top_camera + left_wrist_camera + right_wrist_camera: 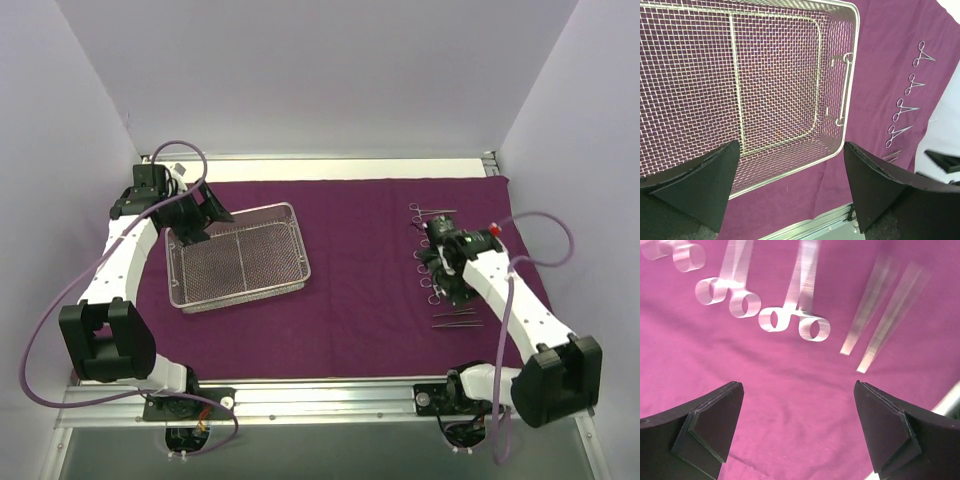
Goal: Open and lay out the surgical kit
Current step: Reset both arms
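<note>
Top external: wire-mesh tray (pixel 245 295) at nine o'clock on the purple wrap (pixel 370 290), clamps (pixel 430 212) at three; left gripper (pixel 791 150) and right gripper (pixel 797 390) spread, empty.

The purple cloth wrap (pixel 360 290) lies spread over the table (pixel 330 168).

Plain white walls close in the table (pixel 300 445) on three sides: a back wall (pixel 320 70), a left wall (pixel 50 140) and a right wall (pixel 590 110). An aluminium rail (pixel 330 390) runs along its near edge. The light is soft, even, faintly lilac.
</note>
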